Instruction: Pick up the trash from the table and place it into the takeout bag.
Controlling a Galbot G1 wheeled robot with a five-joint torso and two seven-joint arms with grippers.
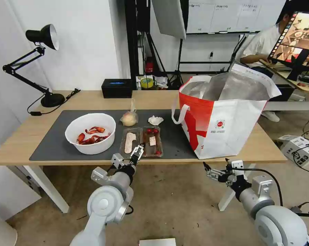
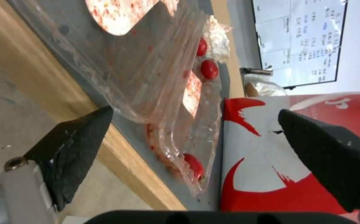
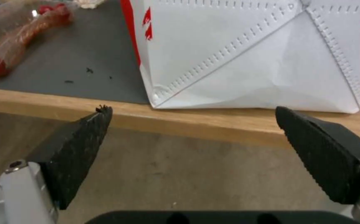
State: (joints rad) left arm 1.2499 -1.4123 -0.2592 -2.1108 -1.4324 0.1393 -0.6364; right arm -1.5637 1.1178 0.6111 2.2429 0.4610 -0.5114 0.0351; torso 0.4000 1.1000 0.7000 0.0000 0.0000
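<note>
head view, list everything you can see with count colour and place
white round bowl of crayfish shells: 1, red shells, mat's left
clear hinged plastic tray with cherry tomatoes: 1, mat's front middle
clear bag with tan bun: 1, behind tray
crumpled tissue: 1, white, beside bun
takeout bag: 1, red-and-white, table's right
dark grey mat: 1, on light-wood table
desk lamp: 1, black, back left
black box: 1, back edge
left gripper: open, at tray's front edge
right gripper: open, below table edge

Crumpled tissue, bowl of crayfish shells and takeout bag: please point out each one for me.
crumpled tissue (image 1: pixel 155 120), head view, on its middle.
bowl of crayfish shells (image 1: pixel 92 147), head view, on its white front wall.
takeout bag (image 1: pixel 229 136), head view, on its white front panel.
</note>
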